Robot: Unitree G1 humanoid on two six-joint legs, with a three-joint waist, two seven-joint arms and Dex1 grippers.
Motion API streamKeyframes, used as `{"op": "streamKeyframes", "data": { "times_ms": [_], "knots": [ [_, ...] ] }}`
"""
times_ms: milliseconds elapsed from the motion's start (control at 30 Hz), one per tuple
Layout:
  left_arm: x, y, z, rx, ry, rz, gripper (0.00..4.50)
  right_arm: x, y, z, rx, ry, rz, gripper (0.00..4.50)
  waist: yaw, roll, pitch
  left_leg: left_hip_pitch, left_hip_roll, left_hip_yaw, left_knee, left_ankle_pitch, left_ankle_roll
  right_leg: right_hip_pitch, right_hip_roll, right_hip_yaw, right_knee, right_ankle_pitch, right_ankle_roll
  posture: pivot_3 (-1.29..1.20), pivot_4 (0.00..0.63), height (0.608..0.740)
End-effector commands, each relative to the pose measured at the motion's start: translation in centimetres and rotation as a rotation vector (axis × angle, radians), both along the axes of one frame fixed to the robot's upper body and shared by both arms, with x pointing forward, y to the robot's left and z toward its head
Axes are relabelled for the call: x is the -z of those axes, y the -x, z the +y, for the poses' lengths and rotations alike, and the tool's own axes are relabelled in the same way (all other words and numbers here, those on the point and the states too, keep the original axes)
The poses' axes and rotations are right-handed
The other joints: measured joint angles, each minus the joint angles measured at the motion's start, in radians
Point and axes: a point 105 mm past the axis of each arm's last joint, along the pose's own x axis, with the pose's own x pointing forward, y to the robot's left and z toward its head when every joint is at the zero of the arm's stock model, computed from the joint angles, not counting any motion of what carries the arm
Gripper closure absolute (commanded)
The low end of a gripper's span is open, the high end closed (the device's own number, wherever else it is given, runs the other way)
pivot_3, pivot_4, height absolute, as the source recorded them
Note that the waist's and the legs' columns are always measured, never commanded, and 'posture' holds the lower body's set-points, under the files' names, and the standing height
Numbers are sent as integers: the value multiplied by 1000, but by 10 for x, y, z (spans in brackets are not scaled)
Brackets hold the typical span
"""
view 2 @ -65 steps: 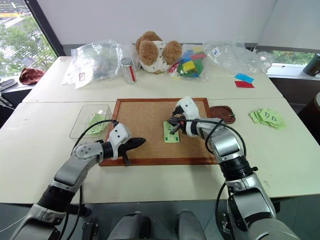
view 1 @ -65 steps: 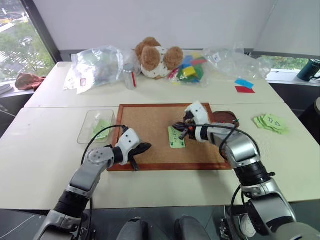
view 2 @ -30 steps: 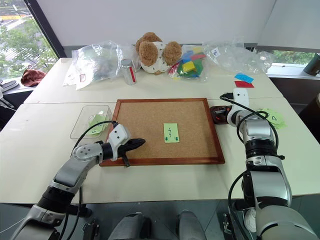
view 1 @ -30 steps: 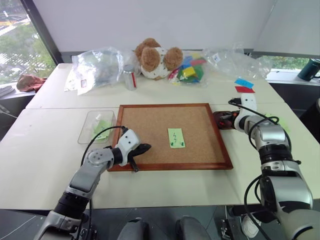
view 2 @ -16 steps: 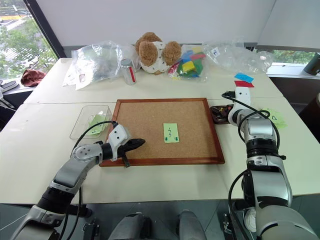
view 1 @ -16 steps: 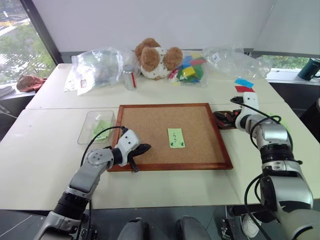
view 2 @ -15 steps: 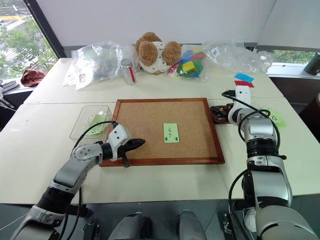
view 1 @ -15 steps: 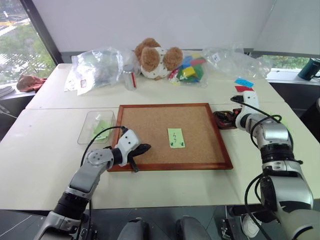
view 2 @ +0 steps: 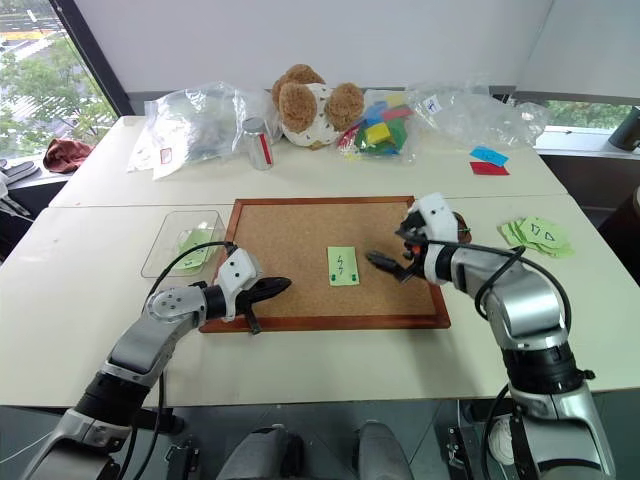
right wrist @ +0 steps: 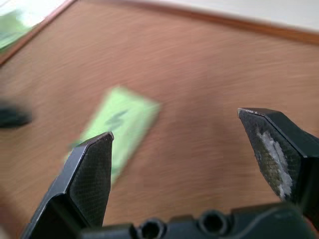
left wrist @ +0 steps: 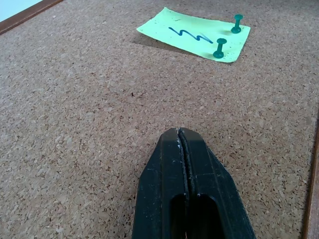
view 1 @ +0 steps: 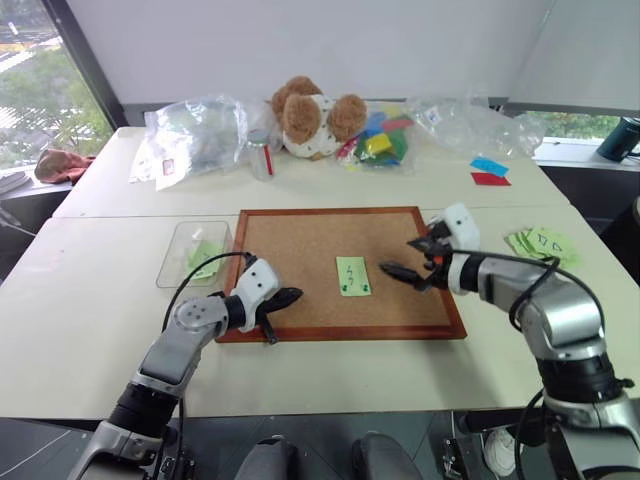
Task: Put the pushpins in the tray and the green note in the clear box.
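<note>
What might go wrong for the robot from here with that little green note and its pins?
The green note is held only by two pushpins along one edge; the other end looks lifted, so it may flap or tear. The pins are tiny against the open right gripper, so a grab may miss or nip the paper. A dropped pin could roll off the corkboard.

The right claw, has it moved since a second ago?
Yes. The right claw has swung left from the small reddish-brown tray beside the wood-framed corkboard and now hangs open over the cork, near the light-green zigzag note.
</note>
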Motion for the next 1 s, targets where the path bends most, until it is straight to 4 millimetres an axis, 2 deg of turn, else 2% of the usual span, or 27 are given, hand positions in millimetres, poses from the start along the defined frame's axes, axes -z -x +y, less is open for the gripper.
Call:
{"op": "streamKeyframes", "data": {
  "times_ms": [33,133,200,467,900,1000],
  "knots": [
    [25,8,5,5,-58,91,4500,3,17,23,-101,18,-22,124,0,0,0,0,0,0,0,0,0,0,0,0,0,0,0,0,150,740],
    [25,8,4,10,-62,89,4500,13,22,31,-134,32,-13,961,-1,0,0,0,0,0,0,0,0,0,0,0,0,0,0,0,150,740],
    [25,8,5,10,-62,89,4500,18,21,33,-134,53,-14,1895,-1,0,0,0,0,0,0,0,0,0,0,0,0,0,0,0,150,740],
    [25,7,6,2,-63,88,4500,15,8,37,-121,39,-35,1895,0,0,0,0,0,0,0,0,0,0,0,0,0,0,0,0,150,740],
    [26,10,9,-9,-64,89,4500,24,4,37,-127,47,-3,1895,-1,0,0,0,0,0,0,0,0,0,0,0,-1,0,0,0,150,740],
    [26,10,8,-10,-63,87,4500,27,5,37,-131,58,4,2770,-1,0,0,0,0,0,0,0,0,0,0,0,-1,0,0,0,150,740]
  ]
}}
